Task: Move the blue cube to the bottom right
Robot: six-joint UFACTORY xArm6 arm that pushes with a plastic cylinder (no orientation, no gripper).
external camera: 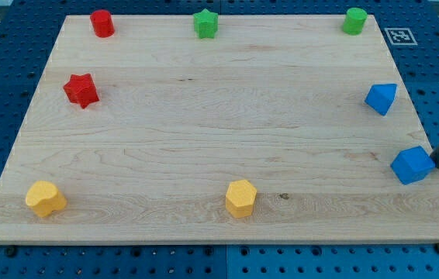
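The blue cube (413, 164) sits near the wooden board's (204, 147) right edge, low on the view's right. Our rod ends in my tip (437, 163), bare and holding nothing, touching or nearly touching the cube's right face. Nearest the view's bottom we see a yellow block (45, 198) at left and a yellow hexagonal block (240, 198) near the middle. Farther up lie a blue wedge-like block (381, 98) and a red star (81, 90). Along the top stand a red cylinder (101, 23), a green star (205, 23) and a green cylinder (354, 21).
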